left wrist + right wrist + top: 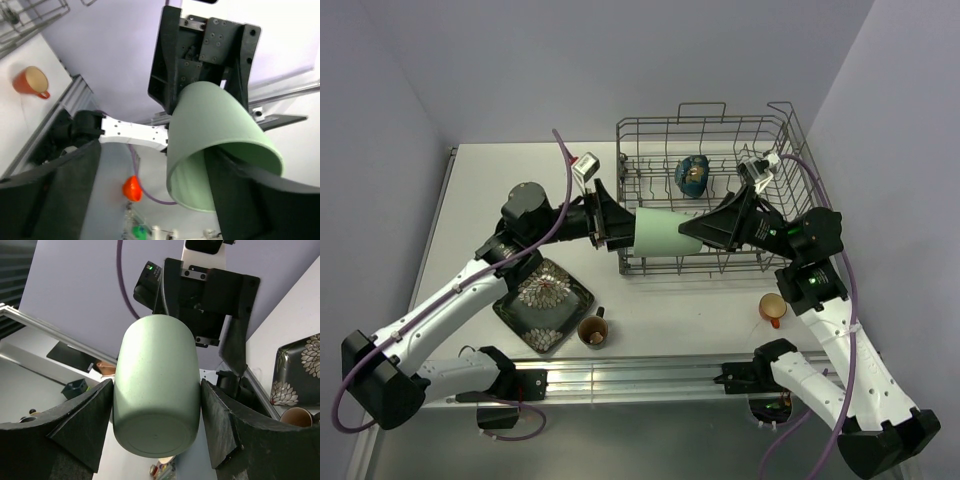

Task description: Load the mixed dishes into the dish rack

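Dark with silvery leaves, the plate (545,300) is lying at eight o'clock on the table, with the brown cup (592,330) just beside it, and both are waiting outside the rack. Further right, the left gripper (625,228) is sitting at the mouth of the green cup (665,232) with its jaws spread. In its wrist view one finger (260,200) seems to be reaching inside the rim without pinching it. The green cup is hanging on its side in the air, mouth toward nine o'clock and base toward three, over the near rail of the rack (720,122). At the base end the right gripper (698,235) is pressing a finger against each flank, so it appears to be carrying the load alone. I am judging this cup as light, stiff and smooth-walled — likely to slide under a loose squeeze and to chip if dropped on the wire — so a hold across the mid-body is looking safest. The orange cup (772,308) is standing at four o'clock.
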### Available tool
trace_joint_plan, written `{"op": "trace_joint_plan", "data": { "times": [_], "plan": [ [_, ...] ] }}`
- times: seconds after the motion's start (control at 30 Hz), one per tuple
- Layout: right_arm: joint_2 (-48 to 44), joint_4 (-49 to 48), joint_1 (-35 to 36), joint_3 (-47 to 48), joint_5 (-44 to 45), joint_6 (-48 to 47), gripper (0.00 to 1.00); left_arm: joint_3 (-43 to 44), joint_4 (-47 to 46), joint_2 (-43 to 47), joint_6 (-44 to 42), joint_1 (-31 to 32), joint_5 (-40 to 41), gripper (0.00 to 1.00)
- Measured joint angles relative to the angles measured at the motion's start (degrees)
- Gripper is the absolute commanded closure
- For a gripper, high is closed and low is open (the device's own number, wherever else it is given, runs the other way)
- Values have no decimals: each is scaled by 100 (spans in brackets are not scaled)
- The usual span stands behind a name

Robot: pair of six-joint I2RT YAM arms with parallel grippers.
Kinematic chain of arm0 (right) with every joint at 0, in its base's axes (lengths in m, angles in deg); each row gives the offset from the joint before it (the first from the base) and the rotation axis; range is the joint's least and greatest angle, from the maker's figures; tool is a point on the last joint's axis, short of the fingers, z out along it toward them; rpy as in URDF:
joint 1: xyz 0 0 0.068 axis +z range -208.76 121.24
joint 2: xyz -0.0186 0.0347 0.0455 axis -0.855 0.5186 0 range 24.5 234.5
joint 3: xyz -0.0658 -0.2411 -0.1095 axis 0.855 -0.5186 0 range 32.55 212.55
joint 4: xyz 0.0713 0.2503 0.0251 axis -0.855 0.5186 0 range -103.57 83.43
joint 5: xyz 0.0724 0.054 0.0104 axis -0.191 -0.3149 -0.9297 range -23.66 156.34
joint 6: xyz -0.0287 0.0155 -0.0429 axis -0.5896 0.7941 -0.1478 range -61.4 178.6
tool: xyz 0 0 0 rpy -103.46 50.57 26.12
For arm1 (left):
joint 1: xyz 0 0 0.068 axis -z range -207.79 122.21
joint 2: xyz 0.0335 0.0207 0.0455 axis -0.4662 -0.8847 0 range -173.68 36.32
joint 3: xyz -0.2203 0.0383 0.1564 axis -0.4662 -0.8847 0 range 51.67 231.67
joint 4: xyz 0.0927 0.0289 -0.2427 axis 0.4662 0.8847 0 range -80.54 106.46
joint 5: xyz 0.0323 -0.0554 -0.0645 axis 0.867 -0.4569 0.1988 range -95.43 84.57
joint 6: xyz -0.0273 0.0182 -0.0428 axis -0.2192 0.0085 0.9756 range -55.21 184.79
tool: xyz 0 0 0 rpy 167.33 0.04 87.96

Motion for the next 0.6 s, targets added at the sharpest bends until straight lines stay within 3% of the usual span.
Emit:
{"op": "trace_joint_plan", "data": {
  "times": [0.03, 0.3, 0.47, 0.6],
  "plan": [
    [-2, 7, 0, 0, 0, -9, 100, 2, 22, -20, -31, 0, 2, 1],
    [-33, 776, -210, 225, -20, -573, 100, 13, 844, 186, -328, -391, 352, 1],
    [-35, 1781, -968, 529, -59, -1305, 100, 109, 2107, 916, -767, -868, 1274, 1],
    [323, 3320, -1220, 1342, 404, -2282, 100, 651, 3552, 1172, -1169, -970, 2398, 1]
  ]
}}
